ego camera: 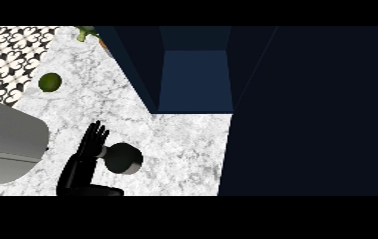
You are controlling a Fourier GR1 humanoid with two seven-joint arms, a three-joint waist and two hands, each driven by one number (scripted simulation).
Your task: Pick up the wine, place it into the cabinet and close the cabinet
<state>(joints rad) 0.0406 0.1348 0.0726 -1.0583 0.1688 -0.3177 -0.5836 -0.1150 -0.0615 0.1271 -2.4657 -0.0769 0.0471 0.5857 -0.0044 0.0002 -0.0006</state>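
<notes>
On the marble counter (184, 133), near the lower left of the head view, the wine (122, 158) is seen from above as a dark round shape with a pale lower edge. It stands on the counter, outside the cabinet (196, 78). Just to its left, the left hand (87, 153) is raised with its fingers (96, 133) straight and held close together, pointing up the view; they are not curled round the wine. The palm side is turned toward the wine, and whether the two touch cannot be told.

The cabinet is seen further up the view, dark blue, with its inside open to view and nothing visible within it. A large dark panel (310, 113), taken to be the cabinet's open door, fills the right part of the view and covers the counter there. The right hand is not shown.

At the left, a green fruit (49, 82) lies on the counter, well apart from the wine. A grey curved surface (18, 138) is cut by the left edge. Patterned tiles (22, 53) are seen at the upper left, and some green leaves (86, 32) at the top.
</notes>
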